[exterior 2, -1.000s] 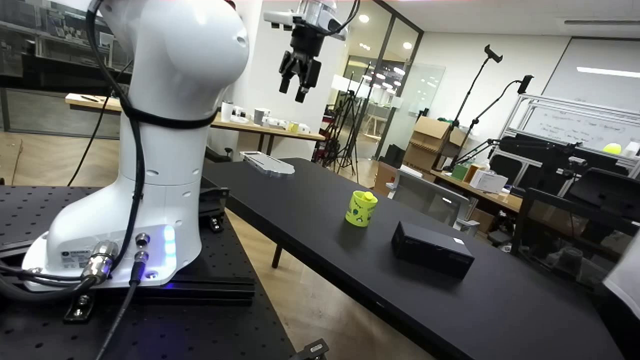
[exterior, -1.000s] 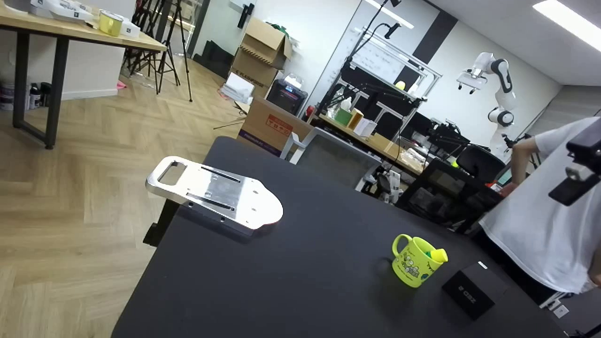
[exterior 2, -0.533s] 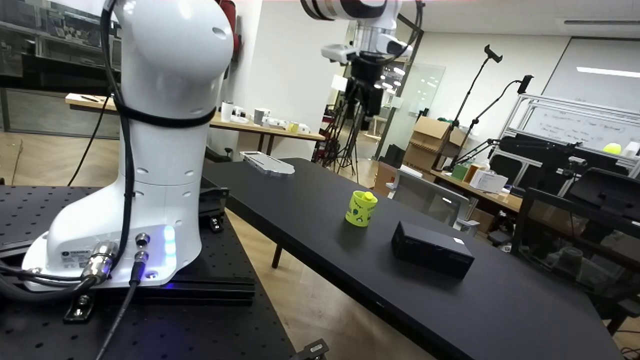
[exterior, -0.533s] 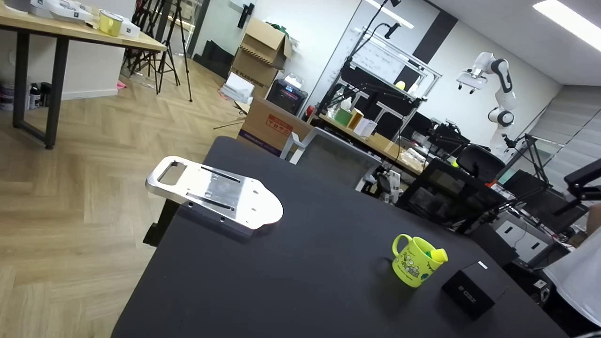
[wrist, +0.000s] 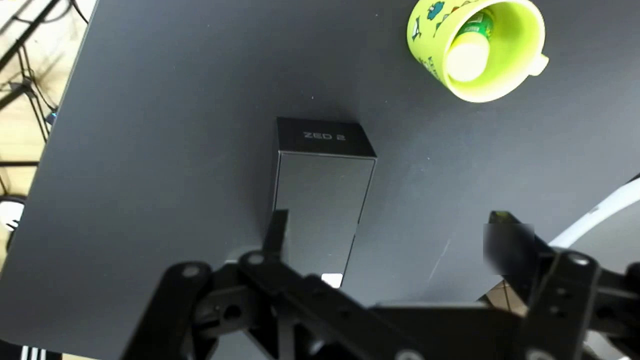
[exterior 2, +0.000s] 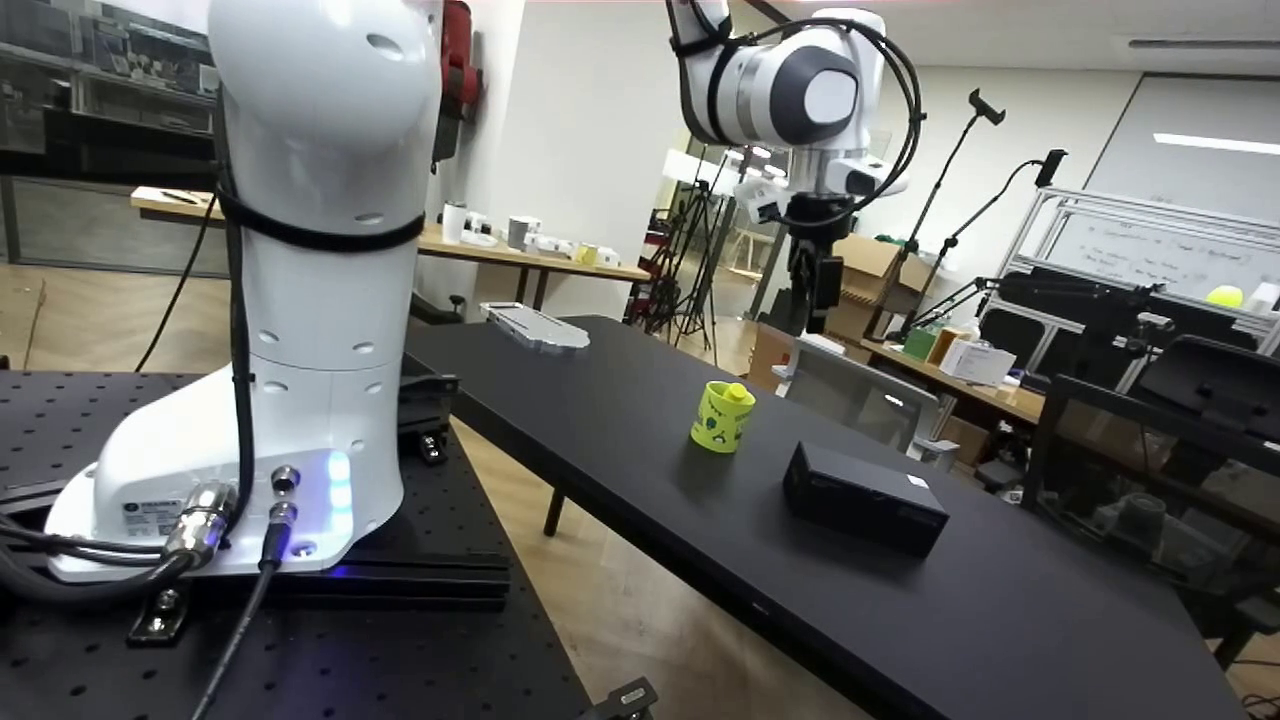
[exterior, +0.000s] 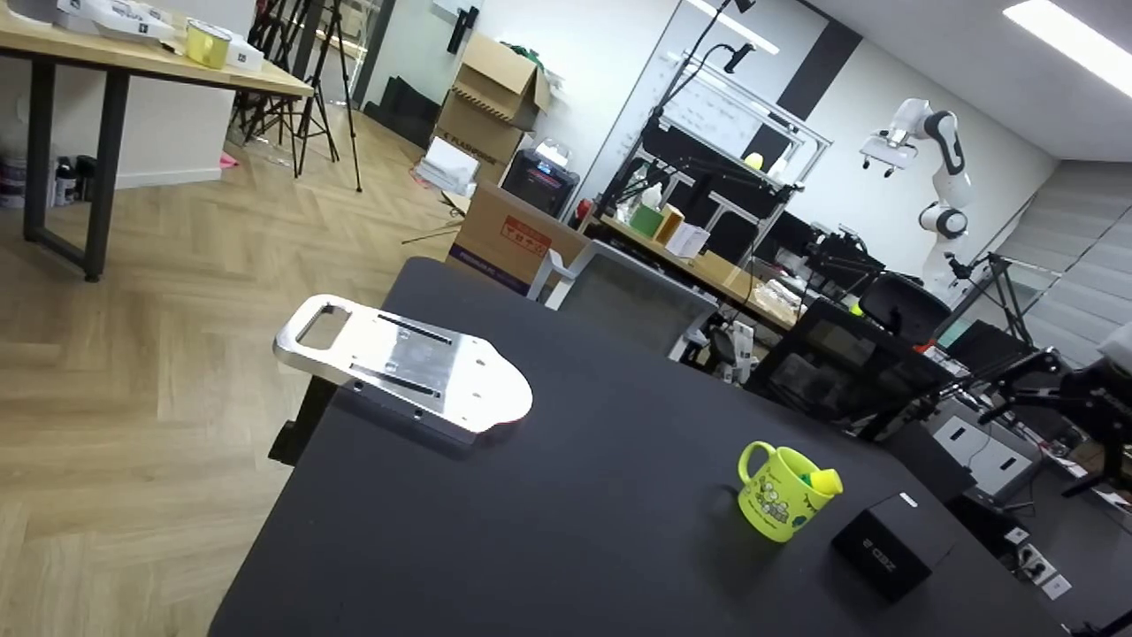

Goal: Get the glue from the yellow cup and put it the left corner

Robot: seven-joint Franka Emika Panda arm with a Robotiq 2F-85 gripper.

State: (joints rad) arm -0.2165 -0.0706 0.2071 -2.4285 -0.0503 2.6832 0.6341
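Observation:
The yellow-green cup (exterior: 776, 509) stands upright on the black table in both exterior views (exterior 2: 716, 425) and at the top right of the wrist view (wrist: 431, 34). The glue, a green bottle with a pale yellow cap (wrist: 467, 56), leans inside the cup with its cap up. The cap also shows at the rim in both exterior views (exterior: 827, 481) (exterior 2: 737, 392). My gripper (wrist: 390, 222) is open and empty, high above the table and the black box. It is apart from the cup and also shows in both exterior views (exterior 2: 815, 290) (exterior: 1066, 442).
A black box (wrist: 325, 200) lies close to the cup on the table, also in both exterior views (exterior: 884, 548) (exterior 2: 865, 500). A silver plate-like device (exterior: 442, 372) lies at the table's far end, partly over the edge. Chairs (exterior: 632, 292) stand along one long side.
The arm has swung across and come down, to the right in the view with the robot base, toward the box side of the table. The person in white has left the view. Cup and glue are unmoved.

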